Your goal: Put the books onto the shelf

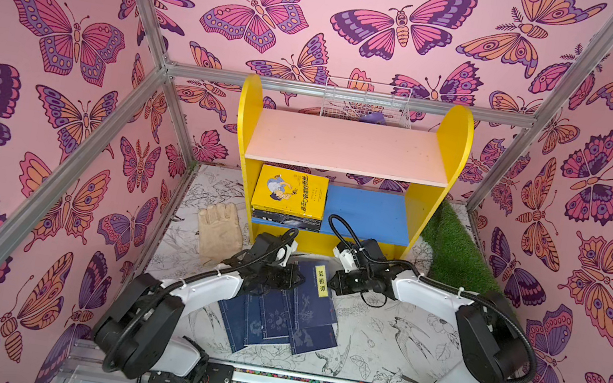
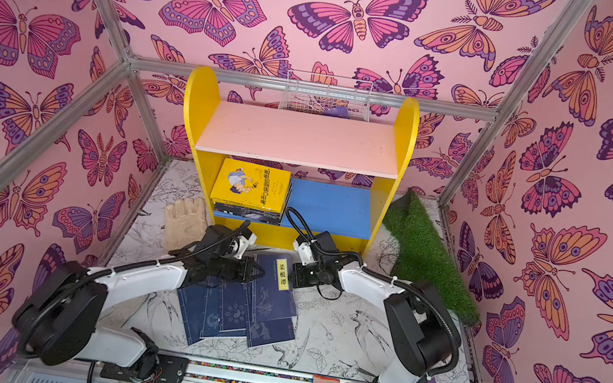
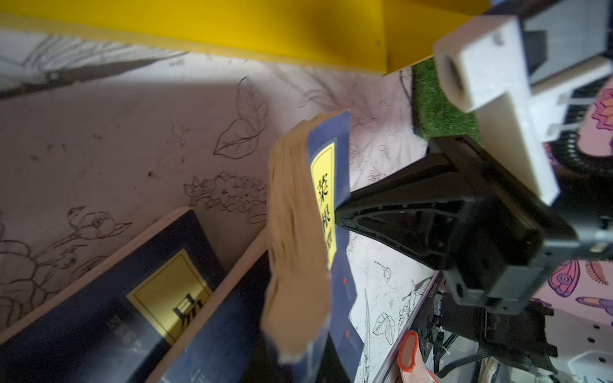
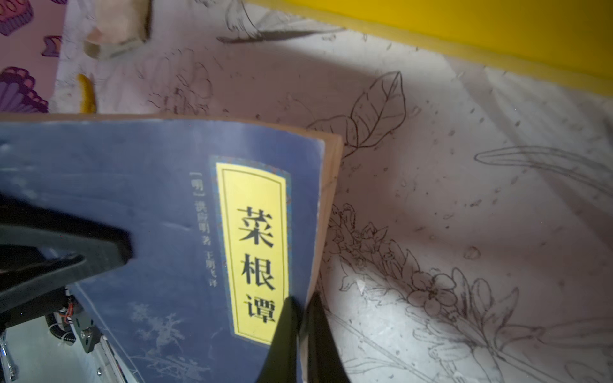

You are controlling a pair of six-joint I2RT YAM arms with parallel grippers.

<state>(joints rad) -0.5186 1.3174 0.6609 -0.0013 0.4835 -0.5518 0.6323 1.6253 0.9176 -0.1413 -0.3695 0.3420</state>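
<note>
Just in front of the shelf [image 1: 452, 141], the navy book [image 4: 166, 199] tilted off the desk [image 1: 377, 339]: thin, light, floppy. The right gripper [image 4: 302, 305] was pinched shut on its fore edge. The left gripper [image 1: 294, 279] lay at the opposite edge, its hold unclear. The bound edge would likely be stiffest.
</note>
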